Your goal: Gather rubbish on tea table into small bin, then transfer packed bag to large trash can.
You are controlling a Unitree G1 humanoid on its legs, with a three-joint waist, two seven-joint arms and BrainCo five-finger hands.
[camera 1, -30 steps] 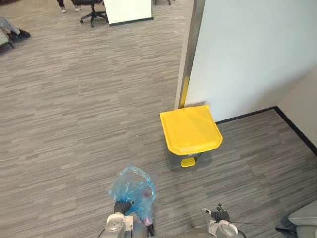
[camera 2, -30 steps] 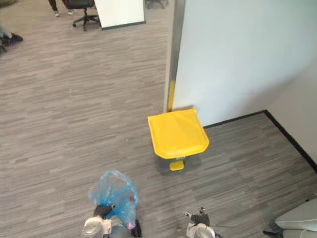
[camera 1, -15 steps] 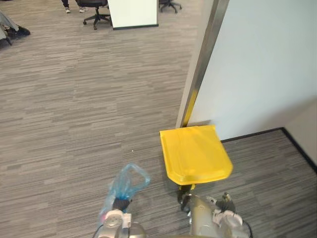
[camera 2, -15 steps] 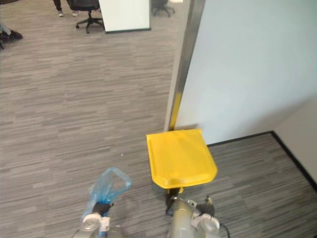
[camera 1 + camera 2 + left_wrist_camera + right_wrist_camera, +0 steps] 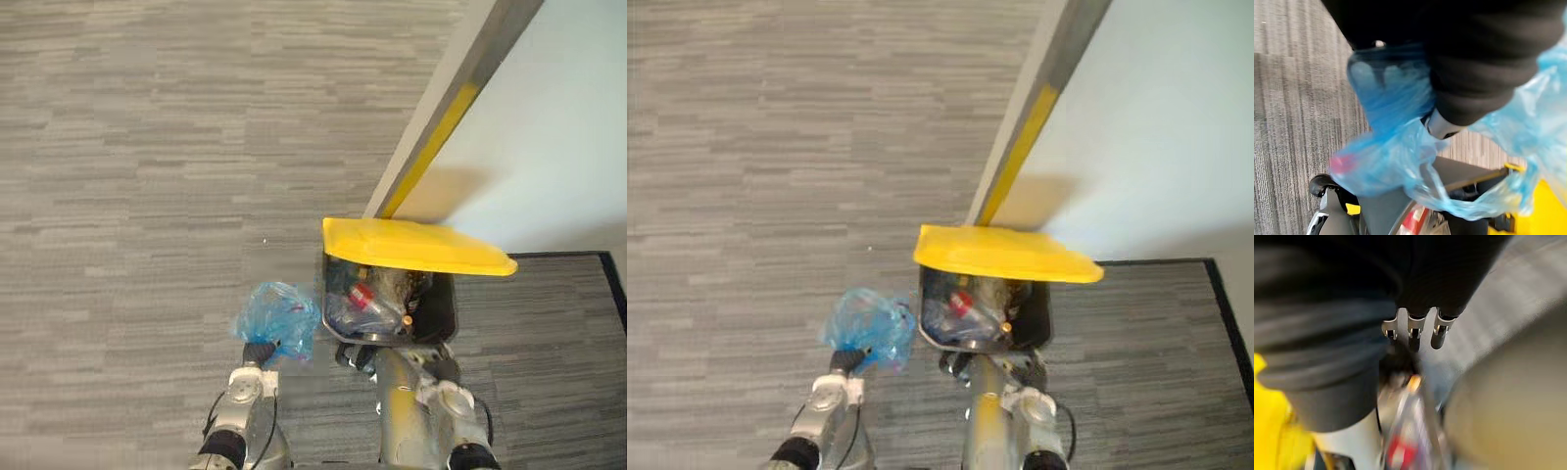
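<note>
At the lower left of centre in the head views the left hand [image 5: 257, 354] was clamped on the gathered neck of the blue bag [image 5: 281, 315], which bulged above it over the grey floor [image 5: 147, 196], just beside the left wall of the can [image 5: 446, 313] but not yet over its mouth. The left wrist view showed the film wrapped round the curled fingers, with a red scrap inside the bag. To the right, the can's yellow lid [image 5: 416, 247] stood raised, and bottles and other rubbish [image 5: 362, 299] already lay inside the dark body. The right hand [image 5: 359, 356] showed at the can's front edge, low in the frame; its fingers were apart. Farther right a pale wall [image 5: 558, 117] rose behind the can. The step in hand appeared to be the drop. To do it well, the left hand probably had to carry the bag up and rightward until its whole bulk hung over the opening and under the lid, clear of the near rim, before the fingers let go. Released too early, the bag would likely catch on the rim and slide to the floor. The loose film might also cling to the fingers, so a full opening and a pause over the mouth seemed wise, and the lid had to be up throughout.
</note>
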